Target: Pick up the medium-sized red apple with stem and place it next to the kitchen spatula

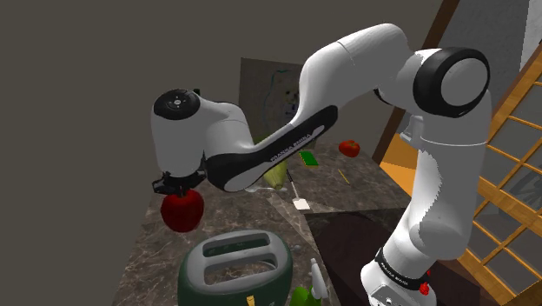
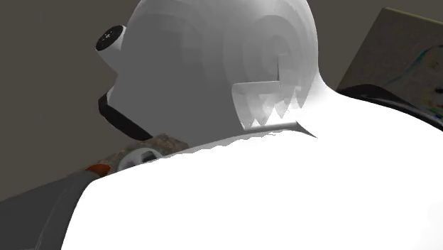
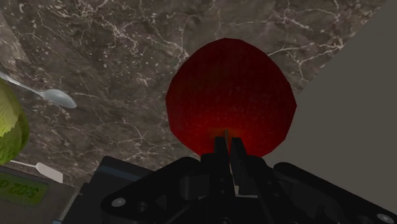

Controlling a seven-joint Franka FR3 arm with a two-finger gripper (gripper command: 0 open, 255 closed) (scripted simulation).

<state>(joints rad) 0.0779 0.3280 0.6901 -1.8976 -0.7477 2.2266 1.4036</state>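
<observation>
I read the writing first. Pale lettering runs along a black strip on the white forearm point(image 1: 291, 146); it looks like "FRANKA EMIKA". A flat green card point(image 3: 22, 191) lies on the countertop point(image 1: 365, 187) with pale print ending in "20'S"; I cannot read the rest.

The gripper point(image 3: 228, 145) is clenched on the top of the apple point(image 3: 231, 95), with its black fingers point(image 3: 220, 153) almost meeting there. The apple is round, deep red and faintly faceted, glowing orange where the fingers pinch it. In the shoulder view it hangs under the gripper point(image 1: 181, 189), near the countertop's left edge as that view shows it, above the dark stone.

The countertop is dark marble with pale veins. The spatula point(image 1: 300, 204) has a thin handle and a pale squarish head, and lies toward the middle of the countertop, well apart from the apple. A dark green toaster point(image 1: 234, 269) with a silvery slotted top stands at the near edge. A glossy spoon point(image 3: 54, 95) lies beside a crinkled leafy green thing point(image 3: 9, 127). A smaller red fruit point(image 1: 349, 148) sits toward the far edge.
</observation>
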